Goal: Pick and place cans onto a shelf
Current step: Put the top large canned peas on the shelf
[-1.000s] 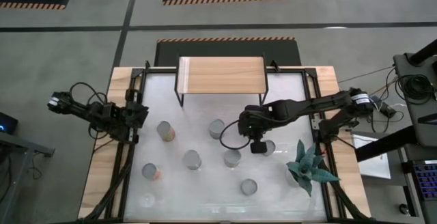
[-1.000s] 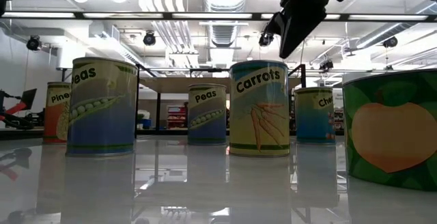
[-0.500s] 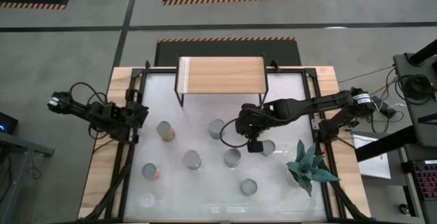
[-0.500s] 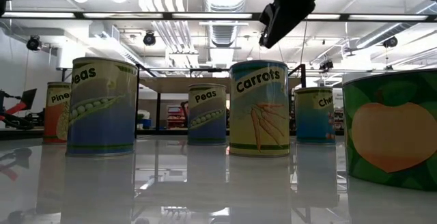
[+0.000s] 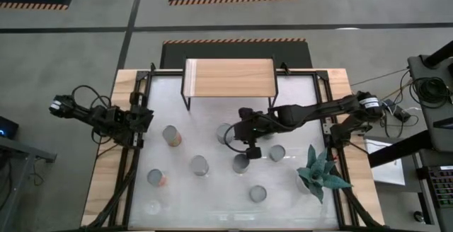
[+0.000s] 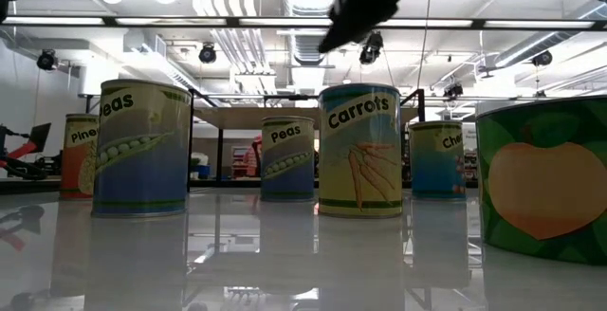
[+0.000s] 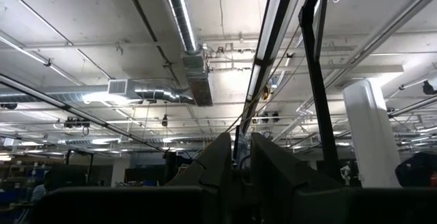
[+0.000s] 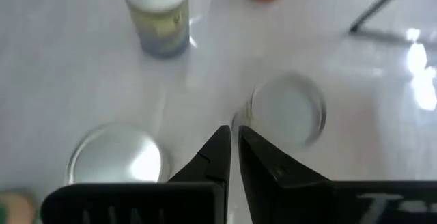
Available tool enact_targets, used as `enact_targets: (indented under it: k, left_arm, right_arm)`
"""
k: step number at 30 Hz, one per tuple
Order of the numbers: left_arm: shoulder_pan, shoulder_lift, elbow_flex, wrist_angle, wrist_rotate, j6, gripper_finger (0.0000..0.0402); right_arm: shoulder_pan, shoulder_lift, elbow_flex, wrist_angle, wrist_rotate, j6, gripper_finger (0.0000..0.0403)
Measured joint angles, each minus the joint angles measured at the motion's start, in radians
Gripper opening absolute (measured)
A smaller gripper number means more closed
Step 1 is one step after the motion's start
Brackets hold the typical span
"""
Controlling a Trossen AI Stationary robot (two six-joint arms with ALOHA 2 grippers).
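Several cans stand upright on the white table top (image 5: 297, 97): one at the left (image 5: 171, 136), one below the shelf (image 5: 225, 133), one in the middle (image 5: 241, 163) and others around them. The light-wood shelf (image 5: 229, 78) stands bare at the far edge. My right gripper (image 5: 250, 149) is shut and empty, above the table between the can below the shelf (image 8: 287, 111) and the middle can (image 8: 116, 157). It also shows at the top of the low view (image 6: 365, 3). My left gripper (image 7: 238, 157) is shut and empty at the table's left edge (image 5: 131, 119), pointing upward.
A green plant (image 5: 322, 172) stands at the right near corner. In the low view the Carrots can (image 6: 360, 150), two Peas cans (image 6: 142, 150) and a large peach can (image 6: 545, 178) stand close. Black rails (image 5: 134, 161) run along the table's left and right sides.
My right gripper has gone toward the table's left edge, over the cans, and stays shut. The cans have not moved.
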State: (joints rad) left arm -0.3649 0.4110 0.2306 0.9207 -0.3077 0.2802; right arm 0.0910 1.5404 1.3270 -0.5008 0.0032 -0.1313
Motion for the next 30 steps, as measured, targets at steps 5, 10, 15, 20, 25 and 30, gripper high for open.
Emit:
enact_targets:
  k: [5,10,15,20,25,30]
  left_arm:
    - [0.0,0.0,0.0,0.003,0.0,0.0,0.0039]
    - [0.0,0.001,-0.001,0.003,0.0,0.0,0.0039]
    - [0.0,0.001,-0.001,0.002,0.0,0.0,0.0039]
    - [0.0,0.002,-0.001,0.002,0.0,0.0,0.0039]
    - [0.0,0.002,-0.001,0.002,0.0,0.0,0.0039]
    - [0.0,0.002,-0.001,0.001,0.0,0.0,0.0039]
  right_arm:
    - [0.0,0.042,0.0,0.129,0.004,-0.064,0.0018]
    - [-0.005,0.106,0.008,0.171,0.105,-0.041,0.0025]
    - [-0.031,0.151,0.052,0.122,0.128,0.012,0.0082]
    - [-0.041,0.165,0.071,0.091,0.13,0.066,0.018]
    - [-0.042,0.163,0.074,0.039,0.13,0.158,0.0285]
    - [-0.043,0.179,0.066,0.027,0.163,0.195,0.0362]
